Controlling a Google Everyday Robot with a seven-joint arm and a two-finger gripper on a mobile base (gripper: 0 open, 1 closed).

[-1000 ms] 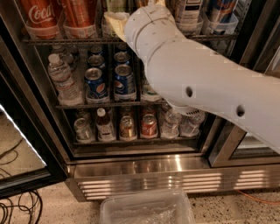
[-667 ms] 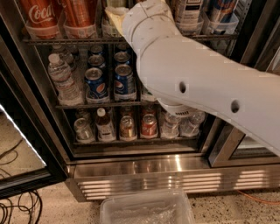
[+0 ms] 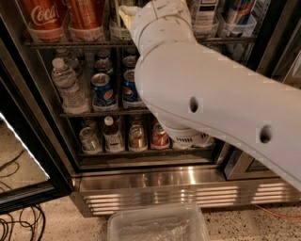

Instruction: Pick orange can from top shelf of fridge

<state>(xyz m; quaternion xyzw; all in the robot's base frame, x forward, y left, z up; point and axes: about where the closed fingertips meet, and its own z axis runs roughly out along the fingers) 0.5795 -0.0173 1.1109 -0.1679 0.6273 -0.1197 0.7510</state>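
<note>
We face the open fridge [image 3: 164, 184] on speckled floor [image 3: 59, 220]
On the top shelf [image 3: 47, 44], right of a red-orange can [image 3: 85, 17], the orange can [image 3: 116, 22] shows beside our gripper [image 3: 126, 13], whose hold we cannot tell; our arm [image 3: 211, 94] crowds the right

The arm [image 3: 202, 94] is glossy white with a few small dark round holes. Its end effector [image 3: 126, 12], pale cream, sits up at the top shelf [image 3: 61, 43], a thin dark wire rack, just right of the red-orange can [image 3: 84, 16]. Next along stands a red cola can [image 3: 42, 16] with white script. On the middle rack a soda can [image 3: 102, 92] is blue with a red and white roundel, and the water bottle [image 3: 68, 87] is clear with a white cap. Lower down are a silver can [image 3: 89, 139], a bronze can [image 3: 136, 136] and a red can [image 3: 160, 134]. The fridge [image 3: 28, 117] frame is black, its base panel [image 3: 178, 188] ribbed bright steel. The floor [image 3: 47, 221] is speckled beige.
</note>
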